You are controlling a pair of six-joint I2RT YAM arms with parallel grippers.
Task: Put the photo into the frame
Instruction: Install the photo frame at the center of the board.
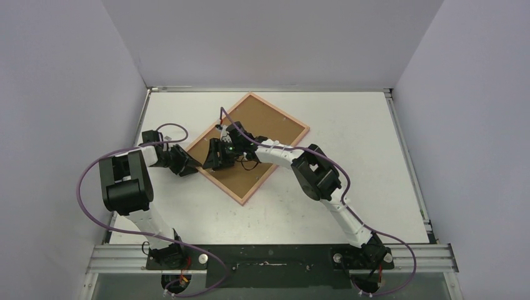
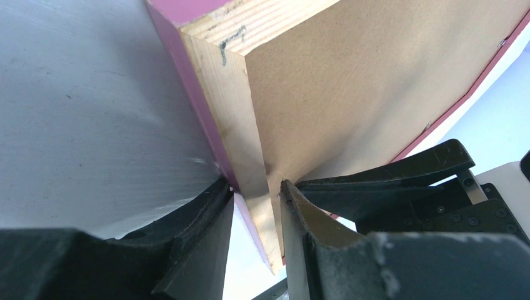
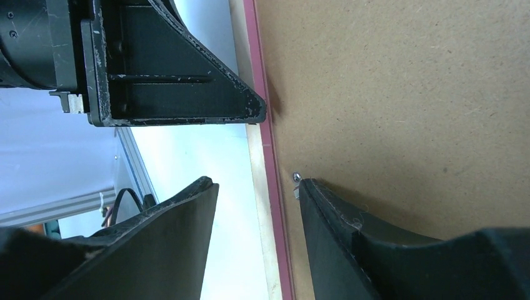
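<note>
The frame [image 1: 280, 111] lies back-up on the table [image 1: 350, 187], toward 12 o'clock from its middle, and the brown backing panel [image 1: 262, 125] fills it. The left gripper [image 2: 255, 187] is at the frame's 9 o'clock corner. Its jaws look closed on the wooden rail, one finger on the pink outer side and the other on the panel side. Just at 3 o'clock of it, the right gripper [image 3: 257, 182] has its jaws apart, astride the frame's edge, with one fingertip beside a small metal tab [image 3: 295, 177].

We judge that the step in hand concerns this tab. The next move asks for a small, exact push on it while the frame is held steady.

We do not see the photo in any view, and whether it is under the panel we cannot tell. The tab is too tiny to read its position.
</note>
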